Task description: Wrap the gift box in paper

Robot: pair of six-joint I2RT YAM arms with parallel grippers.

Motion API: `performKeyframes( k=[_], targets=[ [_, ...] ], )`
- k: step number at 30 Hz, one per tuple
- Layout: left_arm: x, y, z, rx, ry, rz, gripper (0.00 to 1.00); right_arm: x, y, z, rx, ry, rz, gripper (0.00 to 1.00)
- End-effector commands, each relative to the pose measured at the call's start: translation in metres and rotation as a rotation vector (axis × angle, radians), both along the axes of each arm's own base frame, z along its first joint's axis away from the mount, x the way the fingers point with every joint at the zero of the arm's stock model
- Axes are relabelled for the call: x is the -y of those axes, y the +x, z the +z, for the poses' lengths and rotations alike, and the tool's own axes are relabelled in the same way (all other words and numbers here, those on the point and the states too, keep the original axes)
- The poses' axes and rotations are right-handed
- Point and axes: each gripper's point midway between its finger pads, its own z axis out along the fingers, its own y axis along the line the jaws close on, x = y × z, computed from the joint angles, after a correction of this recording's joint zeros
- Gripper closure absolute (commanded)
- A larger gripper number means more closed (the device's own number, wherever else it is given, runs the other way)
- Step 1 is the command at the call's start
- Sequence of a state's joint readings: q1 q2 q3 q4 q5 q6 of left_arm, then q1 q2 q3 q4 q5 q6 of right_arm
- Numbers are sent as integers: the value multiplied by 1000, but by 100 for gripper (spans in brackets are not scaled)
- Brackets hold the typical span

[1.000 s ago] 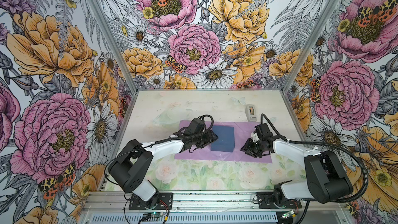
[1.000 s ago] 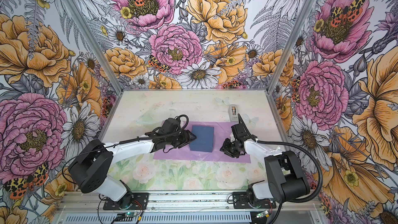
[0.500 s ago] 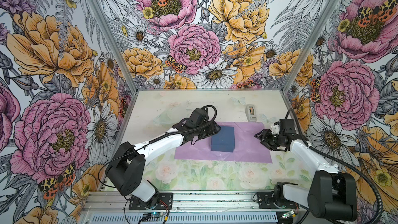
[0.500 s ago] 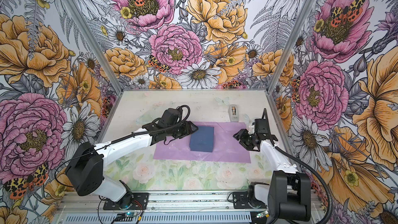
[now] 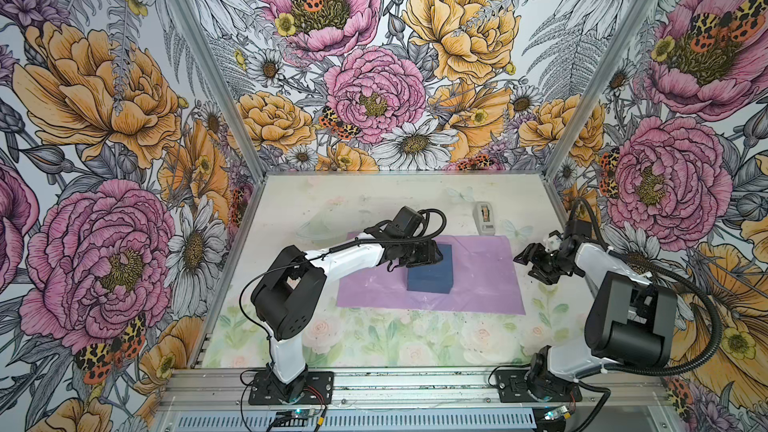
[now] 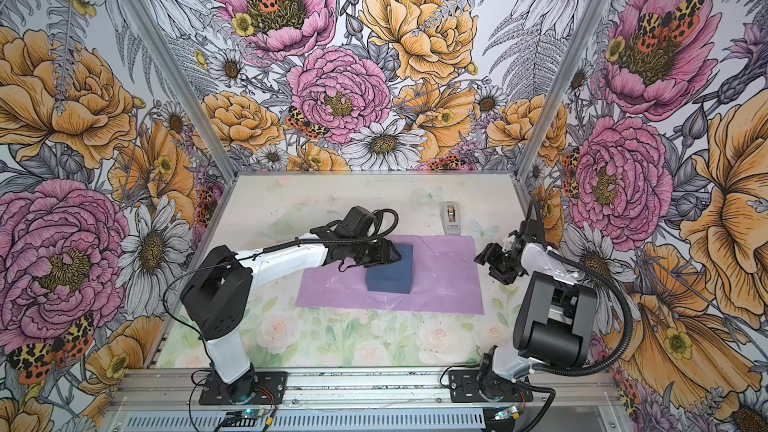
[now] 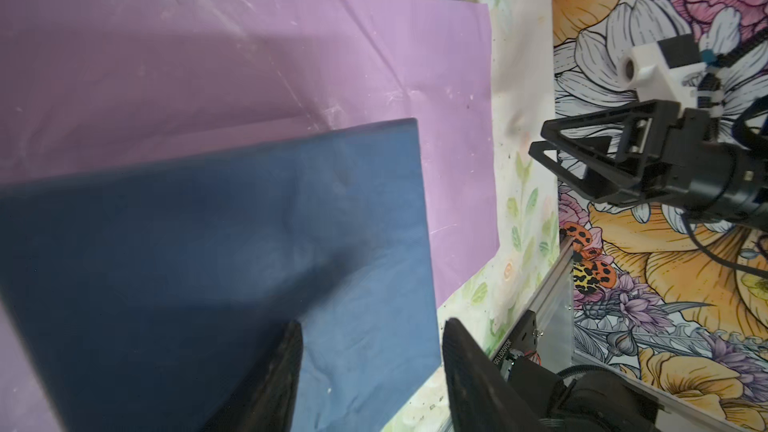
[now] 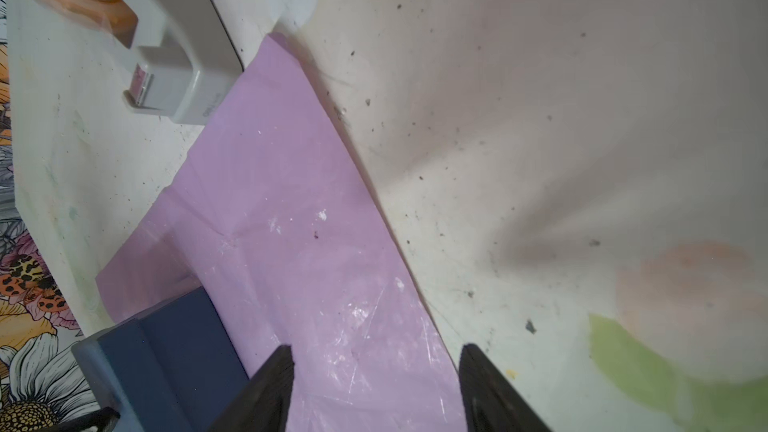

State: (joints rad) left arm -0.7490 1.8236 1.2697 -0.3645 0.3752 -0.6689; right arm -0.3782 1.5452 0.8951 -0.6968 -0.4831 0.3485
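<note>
Position of parts as found: the gift box (image 5: pixel 430 274) rests flat on the lilac paper (image 5: pixel 478 284), about midway between the sheet's left and right edges, with about as much bare sheet to its right as to its left. The paper lies unfolded on the floral table (image 5: pixel 374 342), its long axis running left to right. No flap is raised, so wrapping proper is judged not yet begun. A grey tape dispenser (image 5: pixel 484 220) stands just beyond the sheet's far right corner.

The left gripper (image 5: pixel 437 256) sits over the box's far left corner. The left wrist view shows its fingers (image 7: pixel 274 376) spread above the navy top face with nothing pinched between them. Contact with the box cannot be confirmed.

The right gripper (image 5: pixel 525 264) hangs just off the sheet's right short edge, jaws spread wide and empty. In the right wrist view that edge runs between its fingers.

Finding: the right short edge lies immediately inward of the right gripper. The right arm is therefore the nearer one to lift that edge leftward over the box, along the long axis.
</note>
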Motion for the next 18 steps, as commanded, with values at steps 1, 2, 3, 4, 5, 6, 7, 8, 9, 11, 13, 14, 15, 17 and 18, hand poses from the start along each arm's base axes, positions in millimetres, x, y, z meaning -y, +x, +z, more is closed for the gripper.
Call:
performKeyframes(
  k=[1,2,3,4,5,6,7,8,9,11,13,14,15,17,18],
  targets=[
    [-2,2,8,18,-12,-24,44,0,-2,-7,-36,-15,44,35],
    [-2,1,8,18,-10,-24,44,-1,-4,-10,-52,-14,47,35],
    [-3,1,7,16,-8,-22,44,-1,-6,-13,-68,-12,49,35],
    [-3,1,7,14,-8,-21,45,-2,-8,-15,-80,-12,51,35],
    [-3,2,-10,-13,16,-20,44,-3,-9,-18,-89,-5,56,35],
    [-3,1,-11,-16,17,-21,44,-6,-9,-20,-95,5,64,35],
    [-3,1,-13,-20,17,-21,44,-8,-8,-21,-95,16,72,35],
    [-3,1,-14,-22,18,-22,44,-13,-7,-23,-98,33,88,35],
    [-3,1,-14,-22,20,-23,44,-17,-5,-24,-99,50,101,35],
    [-3,1,-16,-25,22,-23,45,-26,-1,-26,-96,80,127,35],
    [-3,1,-16,-25,23,-22,45,-30,4,-25,-85,101,149,35],
    [-4,1,-18,-25,26,-20,45,-31,7,-25,-80,106,155,35],
    [-5,1,-18,-26,26,-18,45,-31,10,-24,-72,111,162,35],
    [-5,1,-21,-31,28,-17,45,-34,17,-20,-37,125,184,35],
    [-5,1,-21,-31,27,-16,45,-34,20,-18,-25,129,189,35]
  ],
)
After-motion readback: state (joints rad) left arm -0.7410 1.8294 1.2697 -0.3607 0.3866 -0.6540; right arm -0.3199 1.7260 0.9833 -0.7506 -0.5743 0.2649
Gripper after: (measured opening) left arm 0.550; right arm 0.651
